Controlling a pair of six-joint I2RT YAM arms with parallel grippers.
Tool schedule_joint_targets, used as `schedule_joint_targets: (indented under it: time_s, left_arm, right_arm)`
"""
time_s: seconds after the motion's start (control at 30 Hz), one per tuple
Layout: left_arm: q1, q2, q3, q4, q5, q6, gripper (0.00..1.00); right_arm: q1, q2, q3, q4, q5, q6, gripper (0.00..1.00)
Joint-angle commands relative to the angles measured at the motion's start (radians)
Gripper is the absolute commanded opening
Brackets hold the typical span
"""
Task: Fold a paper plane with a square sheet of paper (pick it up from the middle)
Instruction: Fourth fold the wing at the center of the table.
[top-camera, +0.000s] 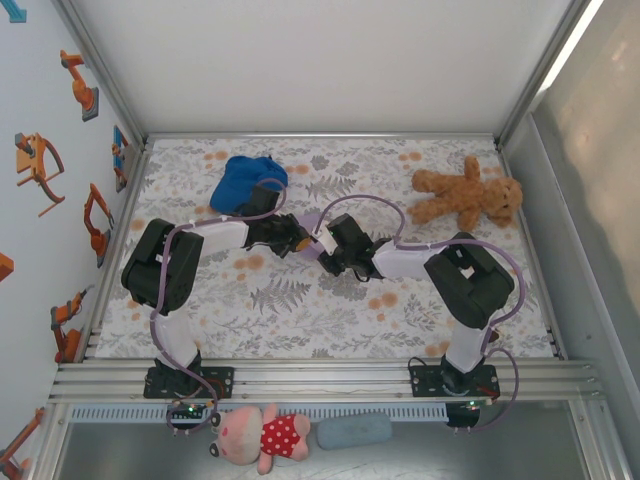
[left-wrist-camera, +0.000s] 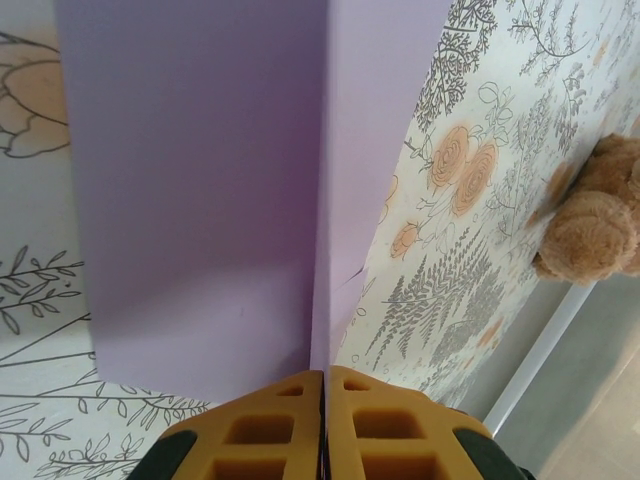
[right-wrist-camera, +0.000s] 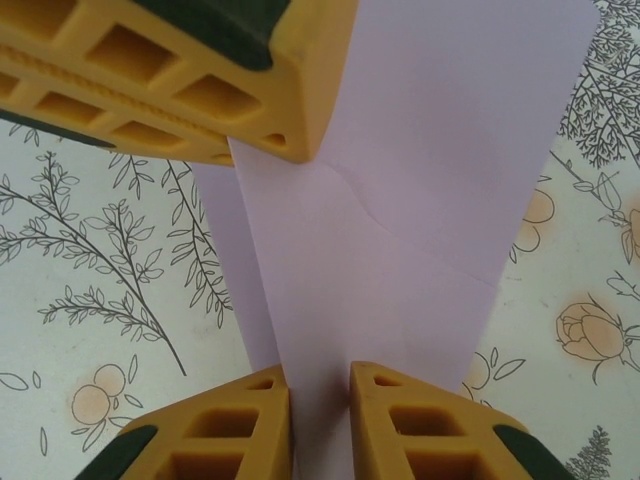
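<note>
Left wrist: saw left pincer (left-wrist-camera: 323, 378) pinched tight on square sheet of paper (left-wrist-camera: 200, 200), top cut off; right wrist: found right pincer (right-wrist-camera: 320, 378) parted astride it.

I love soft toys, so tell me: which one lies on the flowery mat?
The brown teddy bear, far right on the mat; the pink pig in the red dress lies off it.

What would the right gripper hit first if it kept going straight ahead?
The right gripper has the lavender paper between its fingers; straight on, it would probably meet the flowery mat under that paper, though depth is unclear.
</note>
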Motion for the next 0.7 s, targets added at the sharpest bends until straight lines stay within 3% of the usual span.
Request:
schedule_joint_targets:
  time_s: [0.0,0.2,0.4,0.67]
  left_arm:
    - [0.008,-0.039,0.004,-0.026,0.021,-0.011,0.12]
    - [0.02,-0.061,-0.001,-0.055,0.009,0.005,0.26]
    - [0.06,-0.125,-0.021,-0.113,-0.042,0.044,0.38]
    - [0.127,-0.254,-0.1,-0.13,-0.118,0.079,0.43]
  right_arm:
    - [0.006,0.004,0.022,-0.002,0.008,-0.015,0.16]
    - [0.006,0.002,0.023,-0.021,-0.024,-0.017,0.06]
    - [0.006,0.011,0.044,-0.074,-0.092,-0.015,0.01]
    - [0.003,0.037,0.111,-0.186,-0.178,0.026,0.0]
